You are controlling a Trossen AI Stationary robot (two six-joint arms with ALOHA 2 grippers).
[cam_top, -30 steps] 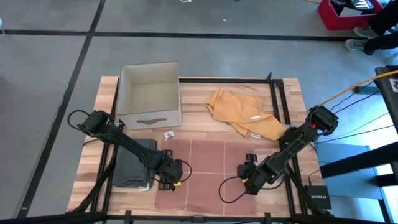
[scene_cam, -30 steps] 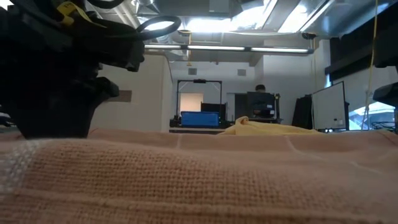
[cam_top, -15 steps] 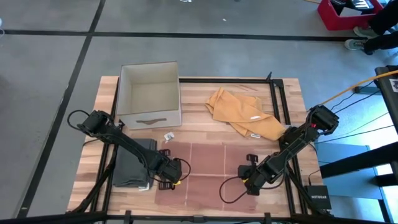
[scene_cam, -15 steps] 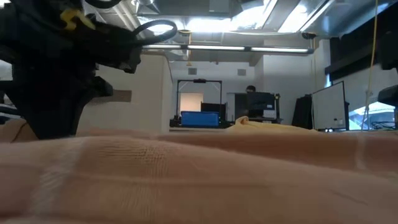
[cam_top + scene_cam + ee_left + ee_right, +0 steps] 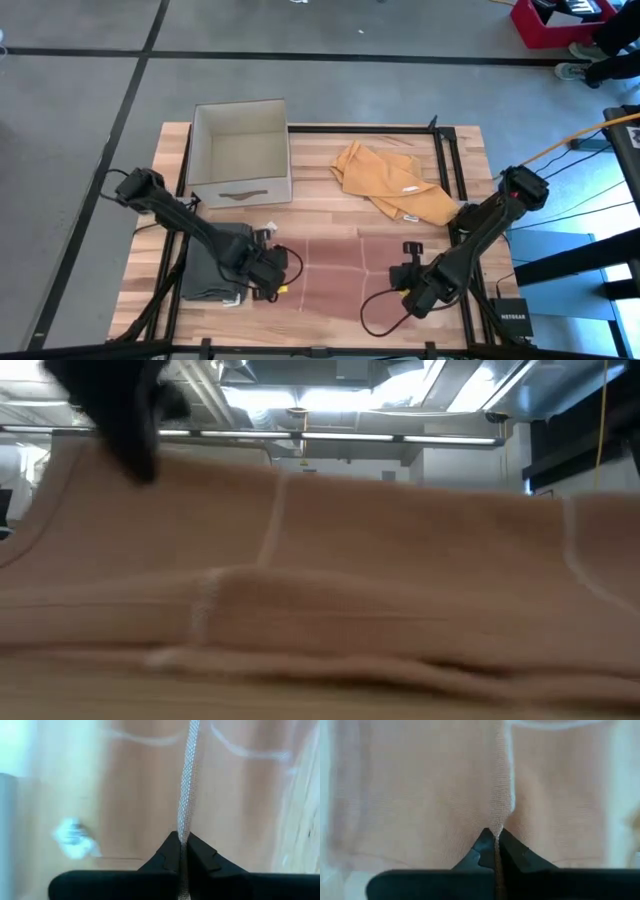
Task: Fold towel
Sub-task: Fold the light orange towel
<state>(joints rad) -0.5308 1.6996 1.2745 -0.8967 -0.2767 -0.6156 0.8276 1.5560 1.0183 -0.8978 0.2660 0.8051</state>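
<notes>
A pinkish-brown towel point(image 5: 335, 280) with pale stripes lies on the wooden table, near the front edge. Its middle is raised and its near half fills the low view as a curtain of towel point(image 5: 330, 590). My left gripper point(image 5: 268, 282) is shut on the middle of the towel's left side. My right gripper point(image 5: 412, 290) is shut on the middle of its right side. In the low view the left gripper point(image 5: 120, 410) shows dark at the top left. My left gripper pinches the towel's white hemmed edge point(image 5: 184, 827) between its two fingers, coming steeply from above. The edge stands upright out of the fingertips, lifted off the table. My right gripper pinches a raised edge or fold of the towel point(image 5: 496, 822) between its two fingers, also steeply from above. That part is lifted; the cloth beyond slopes down to the table.
A beige open box point(image 5: 240, 150) stands at the far left, and a crumpled yellow cloth point(image 5: 390, 180) lies at the far right. A folded grey cloth point(image 5: 210, 265) sits left of the towel. A small white scrap point(image 5: 72, 837) lies near the left gripper.
Both grippers have shut on the middles of the towel's left and right sides and gone up, tipping a little. The towel's middle has been lifted off the table and the near half now hangs in front of the low camera; the far edge has been drawn nearer.
</notes>
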